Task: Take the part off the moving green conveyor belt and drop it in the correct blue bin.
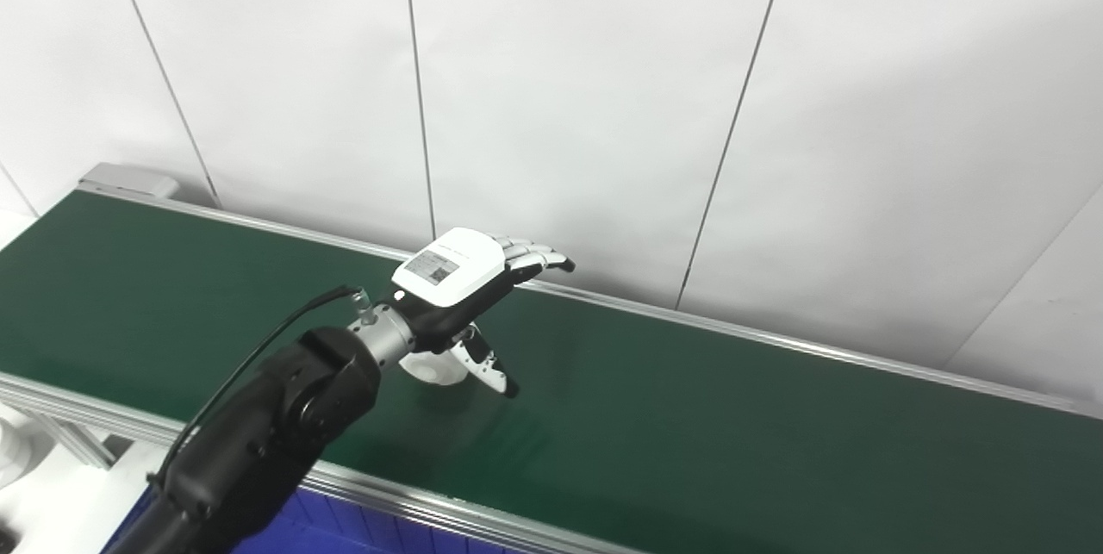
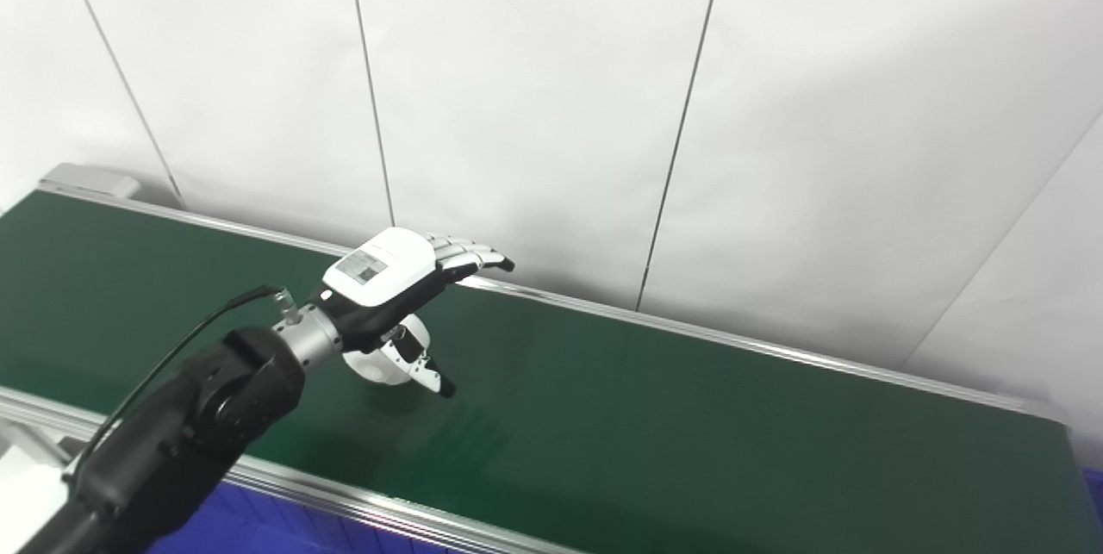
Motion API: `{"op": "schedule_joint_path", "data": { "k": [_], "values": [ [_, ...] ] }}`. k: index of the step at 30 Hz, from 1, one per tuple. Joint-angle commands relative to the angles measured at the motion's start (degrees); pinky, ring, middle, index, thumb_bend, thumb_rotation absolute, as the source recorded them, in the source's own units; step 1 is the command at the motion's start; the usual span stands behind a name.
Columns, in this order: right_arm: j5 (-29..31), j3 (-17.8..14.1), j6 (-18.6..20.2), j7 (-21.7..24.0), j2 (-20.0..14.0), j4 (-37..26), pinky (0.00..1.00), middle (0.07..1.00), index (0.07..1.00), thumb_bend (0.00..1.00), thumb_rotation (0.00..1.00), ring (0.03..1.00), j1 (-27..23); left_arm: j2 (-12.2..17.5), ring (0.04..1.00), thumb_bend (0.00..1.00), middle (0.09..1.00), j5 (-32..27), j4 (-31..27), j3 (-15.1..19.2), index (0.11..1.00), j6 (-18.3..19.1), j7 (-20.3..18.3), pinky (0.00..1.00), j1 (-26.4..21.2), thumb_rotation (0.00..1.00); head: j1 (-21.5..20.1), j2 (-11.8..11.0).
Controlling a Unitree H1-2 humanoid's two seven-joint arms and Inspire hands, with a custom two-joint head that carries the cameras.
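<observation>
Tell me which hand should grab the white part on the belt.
Left. The left hand hovers open right above the white part on the belt; the right hand is not in view.

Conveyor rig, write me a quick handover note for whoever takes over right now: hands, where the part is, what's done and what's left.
Left hand: over the green conveyor belt, fingers stretched out and together, thumb pointing down, holding nothing.
Right hand: not in view.
Part: a white round part lies on the belt directly under the left hand, partly hidden by it; the thumb is beside it, contact unclear.
Blue bin: only a strip shows below the belt's near rail.
Done: hand positioned over the part.
Left: close on the part, lift it, drop it in the correct bin.
</observation>
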Motion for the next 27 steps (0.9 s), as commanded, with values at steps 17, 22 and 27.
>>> {"op": "schedule_joint_path", "data": {
  "k": [17, 22, 27],
  "values": [
    [-0.1, 0.6, 0.3, 0.6, 0.3, -3.1, 1.0, 0.997, 1.0, 0.56, 1.0, 0.951, 1.3, 4.4, 0.864, 1.0, 0.867, 5.7, 11.9, -7.2, 0.846, -0.1, -3.6, 0.87, -7.2, 0.25, -0.5, 1.1],
    [0.0, 0.8, 1.4, 0.6, 0.4, -4.1, 1.0, 0.995, 1.0, 0.56, 1.0, 0.949, 1.7, 4.3, 0.852, 1.0, 0.857, 8.1, 13.0, -8.3, 0.806, 0.3, -2.8, 0.85, -7.1, 0.24, -0.6, 1.3],
    [0.0, 0.8, 1.7, 0.6, 0.3, -4.3, 1.0, 0.992, 1.0, 0.57, 1.0, 0.946, 1.7, 3.6, 0.78, 1.0, 0.795, 11.4, 14.5, -8.8, 0.758, 0.1, 2.7, 0.76, -6.7, 0.1, -0.7, 1.3]
  ]
}}
